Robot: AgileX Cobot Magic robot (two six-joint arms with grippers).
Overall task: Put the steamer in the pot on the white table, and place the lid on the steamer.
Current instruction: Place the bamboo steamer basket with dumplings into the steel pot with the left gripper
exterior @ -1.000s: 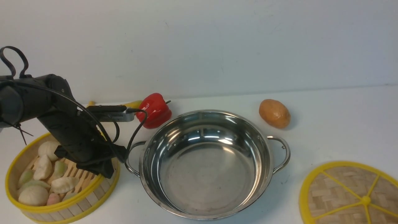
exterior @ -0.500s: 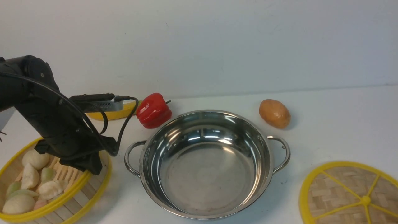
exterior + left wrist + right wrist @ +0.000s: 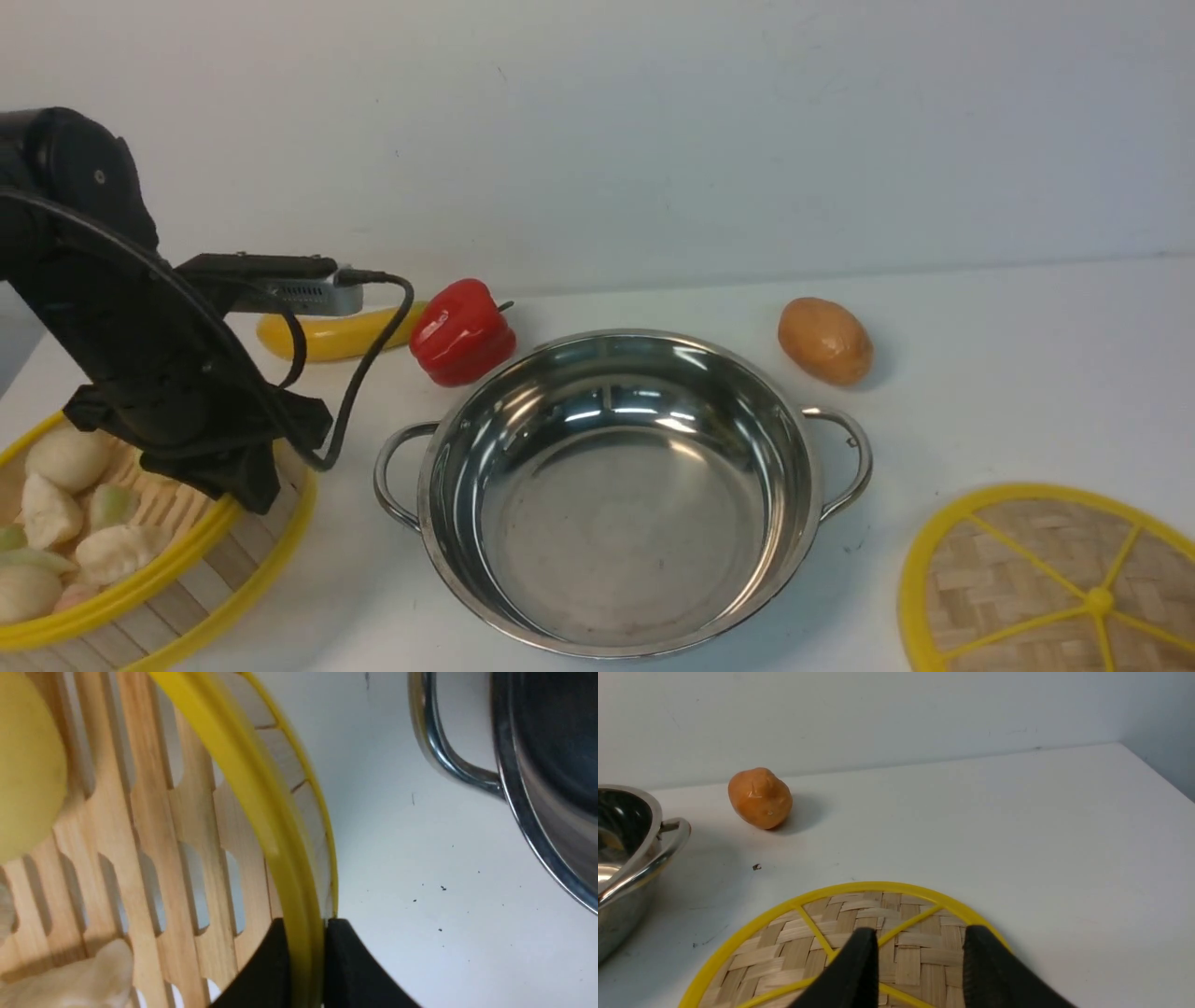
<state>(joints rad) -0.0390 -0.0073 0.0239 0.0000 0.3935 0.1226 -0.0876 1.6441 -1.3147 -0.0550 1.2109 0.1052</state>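
The steamer (image 3: 187, 551), a bamboo basket with yellow rims and pale buns inside, hangs tilted at the front left, partly cut off by the frame. My left gripper (image 3: 257, 490) is shut on its right-hand rim; in the left wrist view the black fingers (image 3: 275, 956) pinch the yellow rim (image 3: 243, 765). The shiny steel pot (image 3: 616, 495) stands empty in the middle of the white table (image 3: 1008, 373). The woven lid (image 3: 1046, 579) lies flat at the front right. My right gripper (image 3: 920, 938) hovers open over the lid (image 3: 859, 914), holding nothing.
A red pepper (image 3: 462, 331) and a long yellow vegetable (image 3: 327, 336) lie behind the pot's left handle (image 3: 392, 471). A brown potato (image 3: 824, 341) sits behind its right handle. The wall runs along the table's back edge.
My left arm has swung left and upward with the steamer in its grip. The basket now tilts and sits further out of frame, and more of the yellow vegetable shows. The pot and the lid have not moved.
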